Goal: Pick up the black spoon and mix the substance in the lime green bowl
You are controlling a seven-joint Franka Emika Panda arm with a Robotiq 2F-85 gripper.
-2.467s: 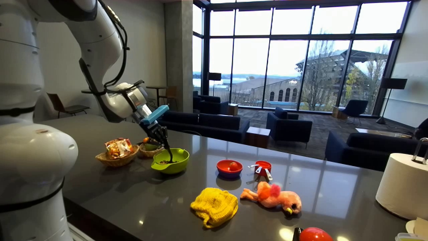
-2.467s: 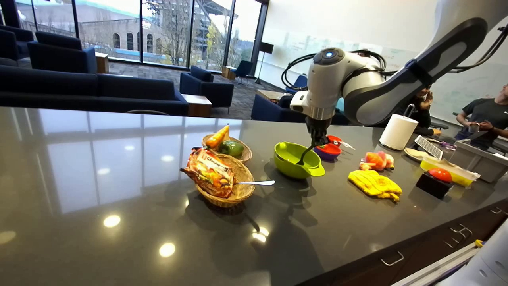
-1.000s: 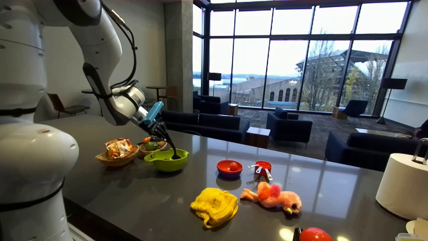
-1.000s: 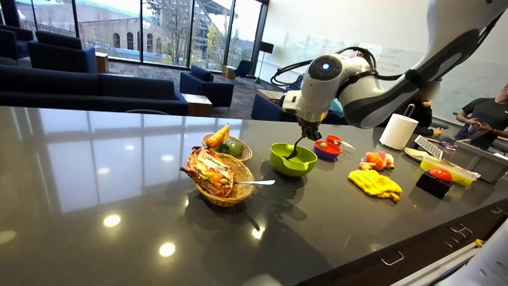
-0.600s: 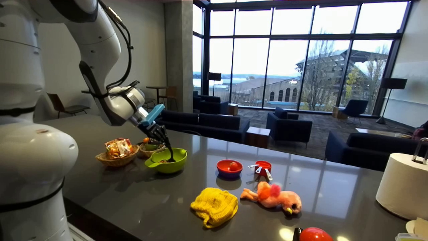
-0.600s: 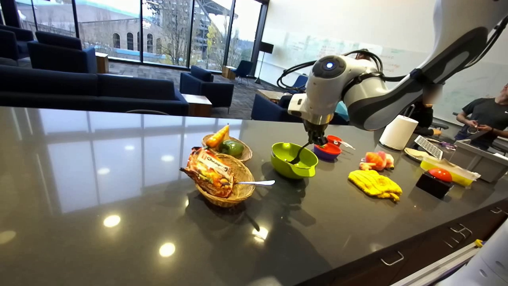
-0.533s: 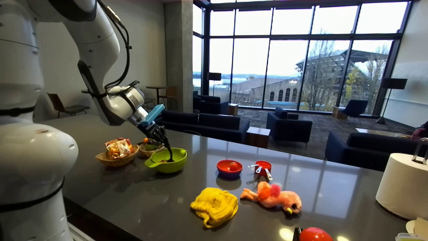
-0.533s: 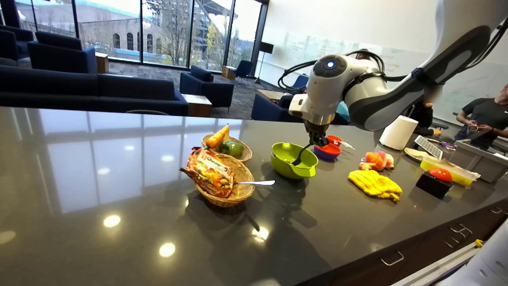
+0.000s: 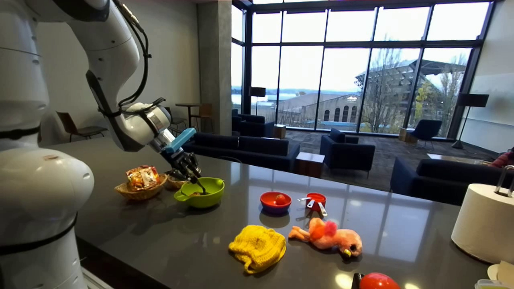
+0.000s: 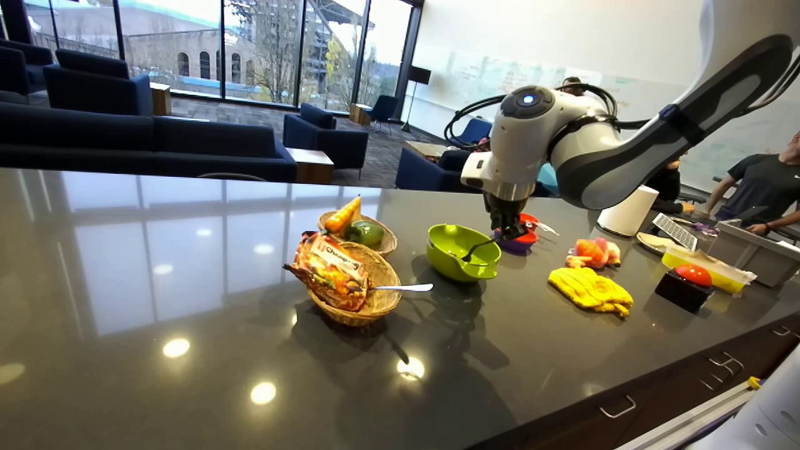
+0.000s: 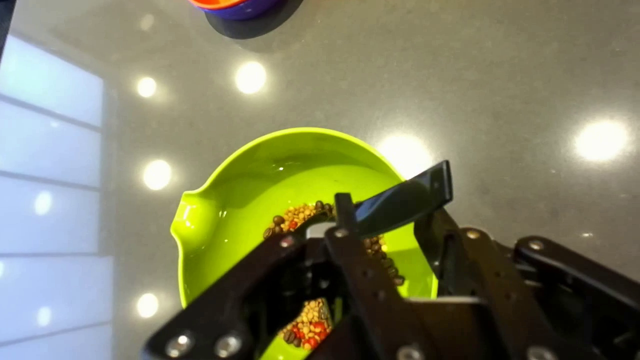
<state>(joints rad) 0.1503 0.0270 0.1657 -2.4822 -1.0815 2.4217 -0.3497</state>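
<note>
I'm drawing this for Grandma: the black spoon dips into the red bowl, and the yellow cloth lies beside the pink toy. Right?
Wrong bowl: the black spoon dips into the lime green bowl, as the wrist view shows. The yellow cloth does lie beside the pink toy.

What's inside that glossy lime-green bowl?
A mix of small yellow, brown and red bits, plus the lower part of a slim black spoon. In the wrist view, dark jointed fingers hide part of both.
</note>
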